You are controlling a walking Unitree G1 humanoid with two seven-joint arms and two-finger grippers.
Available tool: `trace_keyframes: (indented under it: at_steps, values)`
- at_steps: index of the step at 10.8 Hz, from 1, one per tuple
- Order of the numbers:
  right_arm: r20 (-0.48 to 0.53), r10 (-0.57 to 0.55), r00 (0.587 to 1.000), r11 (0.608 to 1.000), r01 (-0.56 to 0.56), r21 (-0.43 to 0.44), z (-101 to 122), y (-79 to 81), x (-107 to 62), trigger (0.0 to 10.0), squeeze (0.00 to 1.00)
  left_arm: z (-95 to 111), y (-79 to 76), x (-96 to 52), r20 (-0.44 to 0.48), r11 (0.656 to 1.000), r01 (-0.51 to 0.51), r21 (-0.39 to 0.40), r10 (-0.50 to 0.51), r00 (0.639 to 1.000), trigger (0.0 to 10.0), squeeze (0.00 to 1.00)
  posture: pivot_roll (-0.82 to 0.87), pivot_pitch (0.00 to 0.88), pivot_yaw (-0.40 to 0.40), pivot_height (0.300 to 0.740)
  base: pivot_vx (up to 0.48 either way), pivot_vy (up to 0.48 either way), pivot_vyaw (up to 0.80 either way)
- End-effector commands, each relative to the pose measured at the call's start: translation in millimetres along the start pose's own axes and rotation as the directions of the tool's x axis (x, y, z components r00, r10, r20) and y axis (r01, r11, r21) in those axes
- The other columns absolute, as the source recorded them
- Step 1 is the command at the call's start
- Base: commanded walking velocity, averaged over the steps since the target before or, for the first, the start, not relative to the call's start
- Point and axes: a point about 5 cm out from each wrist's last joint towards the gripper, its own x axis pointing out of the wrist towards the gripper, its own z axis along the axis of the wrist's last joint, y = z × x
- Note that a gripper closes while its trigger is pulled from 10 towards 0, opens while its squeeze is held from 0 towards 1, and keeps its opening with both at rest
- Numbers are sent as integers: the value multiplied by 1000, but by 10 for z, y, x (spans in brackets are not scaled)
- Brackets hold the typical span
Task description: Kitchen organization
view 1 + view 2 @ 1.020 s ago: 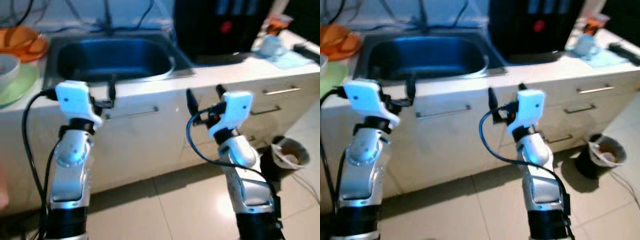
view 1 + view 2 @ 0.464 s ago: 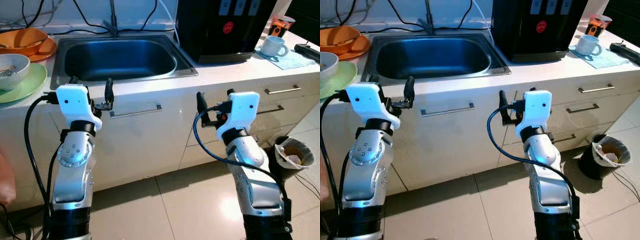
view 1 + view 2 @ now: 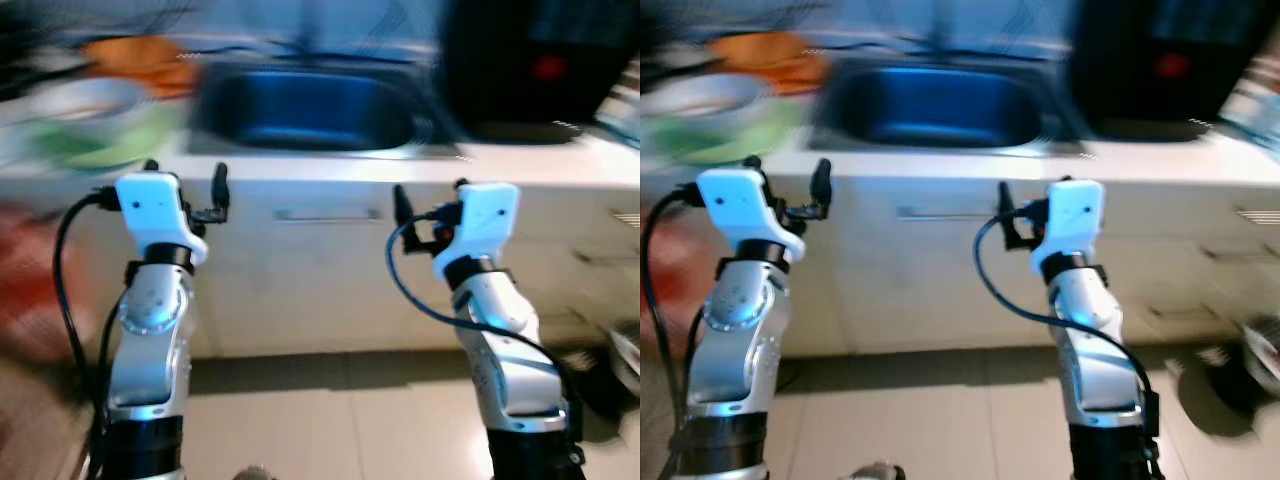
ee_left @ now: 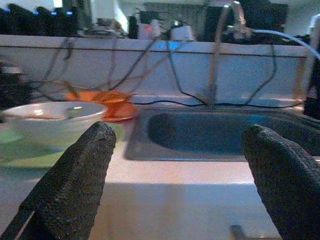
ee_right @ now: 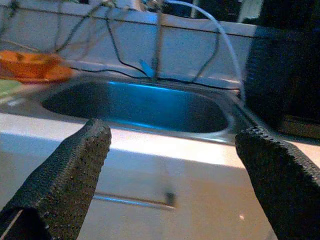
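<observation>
Steel sink [image 3: 310, 110] lies sunk in the white counter [image 3: 330, 170], its long axis running along the counter's front edge. Left gripper [image 3: 184, 180] and right gripper [image 3: 428, 198] hover before it, fingers spread, empty.

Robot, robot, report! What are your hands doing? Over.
Left gripper open, empty, at counter front. Right gripper same. Sink ahead, bowl to its left. View blurry.
</observation>
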Motion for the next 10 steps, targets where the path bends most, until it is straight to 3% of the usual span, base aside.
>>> trace_keyframes:
  at_steps: [1,2,4,5,7,9,10]
  values:
    - [12,-22,1000,999,22,35,30,-32,-9,10000,0,16,-16,19,1,1000,10,-21,-10,1000,10000,0,63,11,-55,740,0,0,0]
    - [0,-57,998,995,57,81,18,-90,-14,10000,0,15,-8,20,-5,999,3,-37,-3,1000,10000,0,62,11,-58,740,0,0,0]
    - [2,-75,997,997,75,23,28,-115,-20,10000,0,24,-12,13,-7,1000,14,-25,-14,1000,10000,0,65,13,-58,740,0,0,0]
    - [23,-46,999,998,45,52,47,-86,-16,10000,0,28,-14,6,-5,999,22,-23,-22,1000,10000,0,66,13,-57,740,0,0,0]
    - [43,-24,999,996,20,87,88,-59,-10,10000,0,26,-4,-3,-7,1000,21,-20,-21,1000,10000,0,69,11,-58,740,332,246,0]
    - [68,-25,997,998,21,51,136,-50,-21,10000,0,36,3,-3,-2,1000,23,-19,-23,1000,10000,0,68,13,-59,740,324,338,0]
    - [31,-42,999,999,41,27,90,-62,-29,10000,0,22,6,-6,-8,1000,22,-19,-22,1000,10000,0,71,13,-61,740,326,341,0]
